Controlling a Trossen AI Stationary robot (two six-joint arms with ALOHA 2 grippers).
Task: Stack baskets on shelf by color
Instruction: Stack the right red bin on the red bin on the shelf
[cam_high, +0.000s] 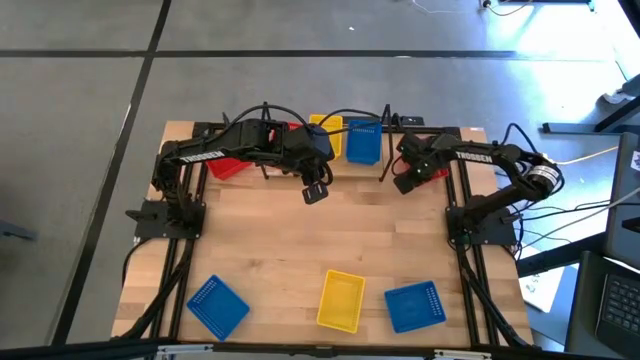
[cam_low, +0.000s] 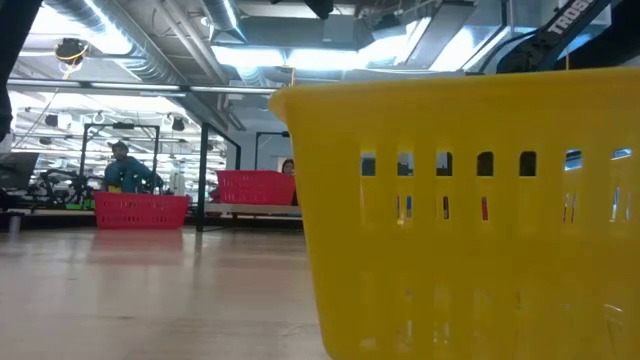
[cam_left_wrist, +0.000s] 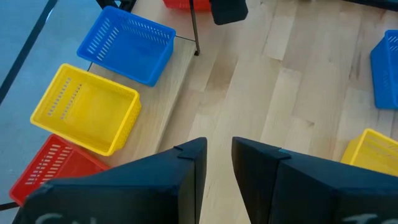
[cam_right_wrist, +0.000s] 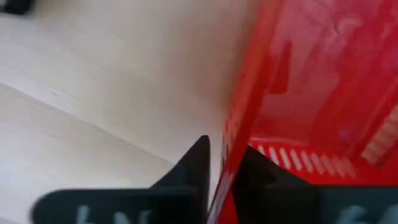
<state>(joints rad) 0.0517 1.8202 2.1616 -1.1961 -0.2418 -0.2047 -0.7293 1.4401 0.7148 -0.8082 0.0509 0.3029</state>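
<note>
A wooden bench (cam_high: 300, 250) carries a shelf (cam_high: 300, 150) along its far edge, holding red, yellow and blue baskets sorted by color. The right end effector (cam_right_wrist: 221, 165) pinches a red basket (cam_right_wrist: 311, 81) wall, likely to lift it. The left end effector (cam_left_wrist: 217, 162) hangs slightly parted, empty.

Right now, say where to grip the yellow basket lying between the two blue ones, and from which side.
Take the yellow basket by the rim of a long wall, coming straight down: it sits open side up, so one pincer finger goes inside the thin wall, one outside. Both blue baskets stand apart from it, leaving either long side free.
</note>
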